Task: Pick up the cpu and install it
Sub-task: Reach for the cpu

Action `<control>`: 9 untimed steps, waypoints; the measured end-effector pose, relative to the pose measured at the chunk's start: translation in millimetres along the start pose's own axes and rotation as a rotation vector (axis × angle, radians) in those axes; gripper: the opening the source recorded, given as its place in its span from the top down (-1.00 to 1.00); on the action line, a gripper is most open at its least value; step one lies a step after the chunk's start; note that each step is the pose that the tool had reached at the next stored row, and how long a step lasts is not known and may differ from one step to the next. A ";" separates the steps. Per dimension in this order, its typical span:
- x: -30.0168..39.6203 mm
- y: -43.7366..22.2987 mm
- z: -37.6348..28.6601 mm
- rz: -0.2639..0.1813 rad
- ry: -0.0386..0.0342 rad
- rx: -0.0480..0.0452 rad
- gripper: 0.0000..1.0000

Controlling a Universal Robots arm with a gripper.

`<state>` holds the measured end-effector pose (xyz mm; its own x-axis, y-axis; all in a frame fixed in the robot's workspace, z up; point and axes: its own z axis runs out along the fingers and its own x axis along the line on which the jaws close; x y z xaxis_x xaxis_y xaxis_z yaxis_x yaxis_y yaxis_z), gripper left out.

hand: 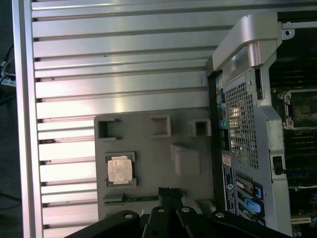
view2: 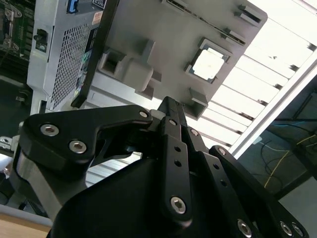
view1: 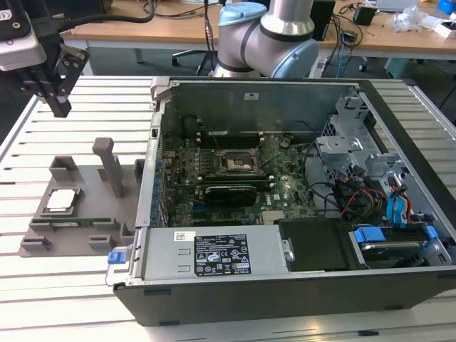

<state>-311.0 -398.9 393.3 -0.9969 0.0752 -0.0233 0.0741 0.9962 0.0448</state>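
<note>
The cpu (view1: 60, 200) lies flat in the grey holder (view1: 84, 185). The jaws hang well above the holder, together and empty. A clean pick likely needs them parted and squared to the cpu's edges.

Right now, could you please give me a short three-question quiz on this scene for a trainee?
1. True or false: the black gripper holds the silver square cpu.
2. Where does the cpu rest? A) on the grey plastic fixture tray B) in the motherboard socket C) on the bare table slats
3. Fill in: the tray lies on the exterior view's ___ of the open black computer case.
Key: 1 false; 2 A; 3 left.
</note>
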 end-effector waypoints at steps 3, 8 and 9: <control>3.0 -0.2 -0.1 0.000 0.0000 0.0000 0.79; 9.1 -0.7 -0.2 0.000 0.0000 0.0000 0.79; 10.4 -0.8 -0.3 0.000 0.0000 0.0000 0.79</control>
<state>-321.4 -398.9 393.3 -0.9969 0.0753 -0.0233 0.0742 0.9962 0.0448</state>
